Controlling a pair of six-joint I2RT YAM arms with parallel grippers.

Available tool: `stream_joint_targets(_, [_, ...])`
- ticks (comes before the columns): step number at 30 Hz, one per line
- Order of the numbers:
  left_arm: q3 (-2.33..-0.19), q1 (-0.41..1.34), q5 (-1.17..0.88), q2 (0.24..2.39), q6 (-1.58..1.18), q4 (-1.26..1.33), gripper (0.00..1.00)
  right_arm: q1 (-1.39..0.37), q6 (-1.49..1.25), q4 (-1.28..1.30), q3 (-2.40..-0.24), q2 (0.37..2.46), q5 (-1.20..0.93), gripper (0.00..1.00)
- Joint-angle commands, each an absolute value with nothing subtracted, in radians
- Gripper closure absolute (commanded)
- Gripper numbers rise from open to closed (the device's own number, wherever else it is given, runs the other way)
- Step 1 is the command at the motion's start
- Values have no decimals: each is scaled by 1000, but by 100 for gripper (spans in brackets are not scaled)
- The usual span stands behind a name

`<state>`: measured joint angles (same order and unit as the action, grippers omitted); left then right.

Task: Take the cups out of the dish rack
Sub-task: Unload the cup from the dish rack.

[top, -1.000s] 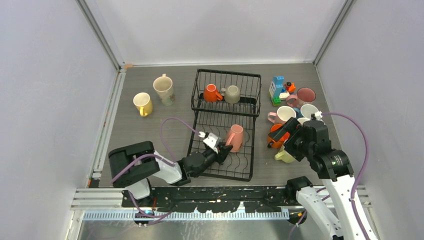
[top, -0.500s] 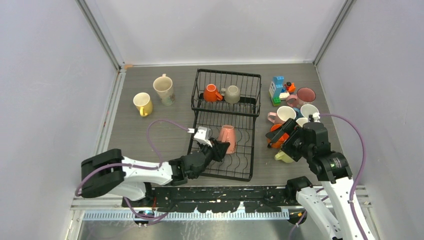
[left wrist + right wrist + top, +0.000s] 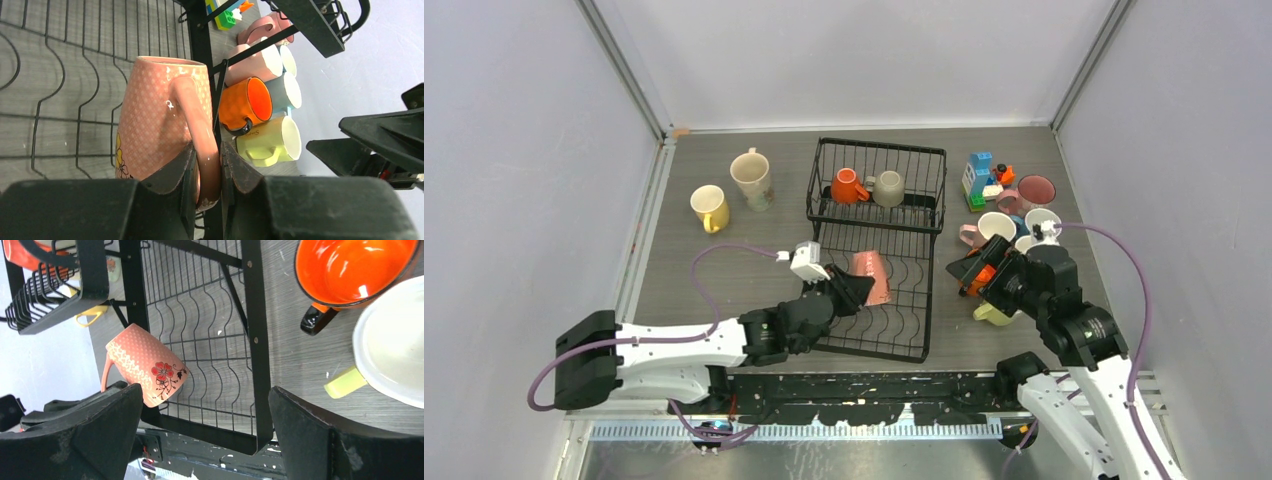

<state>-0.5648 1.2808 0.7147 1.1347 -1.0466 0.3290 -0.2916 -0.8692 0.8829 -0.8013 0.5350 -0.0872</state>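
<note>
Presently the left fingers [image 3: 239, 176] are clenching the handle of the pink cup [image 3: 155, 115] and holding it tilted over the dish rack's [image 3: 921, 300] wavy tray, likely so it clears the wires. The right fingers [image 3: 90, 435] are hanging spread wide and empty beside the unloaded cups [image 3: 999, 228] on the worktop [image 3: 724, 260].

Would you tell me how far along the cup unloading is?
Done: a yellow cup and cream cup stand left of the dish rack, more cups grouped on its right. In hand: the left gripper is shut on the handle of the pink cup over the tray. Left: the orange cup and grey cup in the basket. The right gripper is open.
</note>
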Motion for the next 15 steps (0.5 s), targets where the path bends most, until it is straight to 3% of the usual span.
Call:
stream_joint_targets(1, [-624,1284,779,1037,-1240,196,100,-386,-867,779,-785,564,-36,0])
stream_joint_targets(9, [-667,1282,777,944,-1425,-72,100,-737,-917,692,-787,642,301,0])
stream_joint_targets(15, [-675,1270,754,882,-1602,-199,100,-894,-882,552,-730,670,385,2])
